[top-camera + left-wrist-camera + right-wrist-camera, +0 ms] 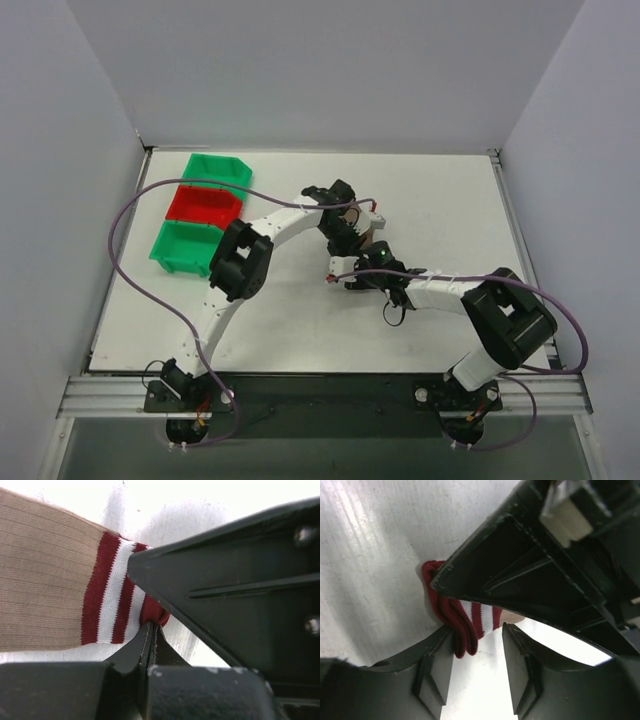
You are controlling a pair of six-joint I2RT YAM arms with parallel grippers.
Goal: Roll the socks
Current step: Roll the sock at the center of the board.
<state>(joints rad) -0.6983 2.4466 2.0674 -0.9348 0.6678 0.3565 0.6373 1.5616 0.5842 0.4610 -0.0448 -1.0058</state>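
Right gripper (476, 632): nearer arm; jaws stood apart, straddling the maroon cuff (465, 617), not yet clamped.
Socks (45, 575): lay flat on the desk (430, 200), long axis running away from that cuff.
Left gripper (154, 627): just beyond, clenched on the same cuff.

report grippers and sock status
Left gripper shut on sock at cuff. Right gripper open, jaws straddling cuff edge. Sock flat, unrolled. Bins off left, nothing blocking.
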